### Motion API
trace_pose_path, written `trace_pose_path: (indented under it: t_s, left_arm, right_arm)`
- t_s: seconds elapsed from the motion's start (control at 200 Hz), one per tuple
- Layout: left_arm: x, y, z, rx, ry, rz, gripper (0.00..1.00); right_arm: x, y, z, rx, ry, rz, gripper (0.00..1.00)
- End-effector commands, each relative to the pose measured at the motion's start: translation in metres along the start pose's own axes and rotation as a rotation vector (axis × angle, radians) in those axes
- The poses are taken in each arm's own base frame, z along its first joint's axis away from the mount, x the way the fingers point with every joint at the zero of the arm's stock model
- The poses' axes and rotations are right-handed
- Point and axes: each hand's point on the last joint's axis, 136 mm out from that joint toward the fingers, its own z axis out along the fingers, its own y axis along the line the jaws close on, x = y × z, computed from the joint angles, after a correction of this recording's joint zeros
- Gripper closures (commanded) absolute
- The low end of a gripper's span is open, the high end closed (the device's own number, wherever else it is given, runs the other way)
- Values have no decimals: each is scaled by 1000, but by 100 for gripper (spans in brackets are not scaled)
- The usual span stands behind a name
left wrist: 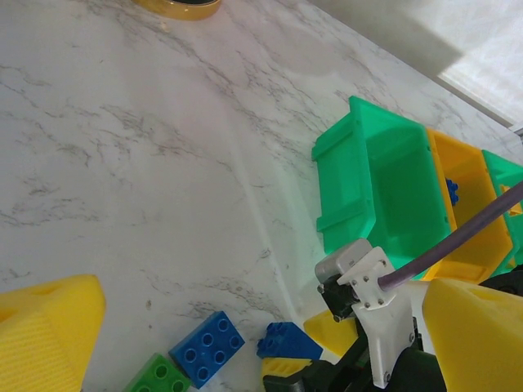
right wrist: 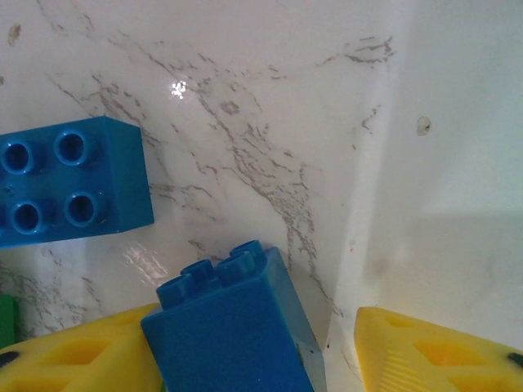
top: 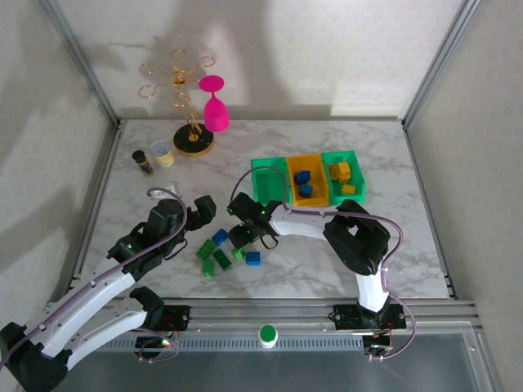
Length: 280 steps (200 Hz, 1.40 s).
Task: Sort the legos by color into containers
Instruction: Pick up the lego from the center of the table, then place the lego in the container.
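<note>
My right gripper (top: 245,234) is down among the loose legos, open, with a small blue brick (right wrist: 221,318) between its yellow fingers. The brick leans on the left finger (right wrist: 73,359), and a gap separates it from the right finger (right wrist: 433,351). That same brick (left wrist: 296,341) appears in the left wrist view. A flat blue brick (left wrist: 207,347) and a green one (left wrist: 155,377) lie just left of it. More green bricks (top: 216,260) and a blue one (top: 253,258) lie nearby. My left gripper (top: 198,211) hovers wide open, empty. The containers stand in a row: green (top: 263,173), orange (top: 315,198) holding blue bricks, green (top: 356,170) holding yellow ones.
A gold rack (top: 184,86) with a pink goblet (top: 215,108) stands at the back left. A clear cup (top: 161,152) and a dark jar (top: 143,162) sit beside it. Metal frame posts border the marble table (top: 392,245).
</note>
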Motion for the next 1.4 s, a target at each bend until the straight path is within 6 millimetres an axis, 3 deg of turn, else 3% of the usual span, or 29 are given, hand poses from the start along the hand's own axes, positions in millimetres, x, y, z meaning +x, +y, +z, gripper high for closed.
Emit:
trace_pose_path:
  t_s: [0.0,0.305,0.496,0.676,0.796,1.036,1.226,1.397]
  left_arm:
    - [-2,-1,0,-3,-4,-1,0]
    - [-5,-3,-2,1,-12,-2,0]
    - [-10,-11,-4,23,-16,-4,1]
    - [-19,-25,-8,72,-23,-7,0]
    - [-21,-40,-7,125,-12,-11,0]
    - [-20,-67,3,203,22,2,1]
    - [-15,-84,16,230,48,24,1]
    - [-11,-94,28,237,70,49,1]
  right_arm:
    - [-10,-4,-7,20,-22,7,44]
    - [-14,-9,-17,23,-38,25,63]
    - [-25,-13,-41,17,-89,63,69]
    - [-39,-30,-79,36,-163,134,71]
    - [-47,-51,-109,89,-216,195,71]
    - [-62,-119,-161,195,-319,346,71]
    - [-65,-190,-171,331,-337,478,71]
    - [-71,-228,-156,416,-321,538,72]
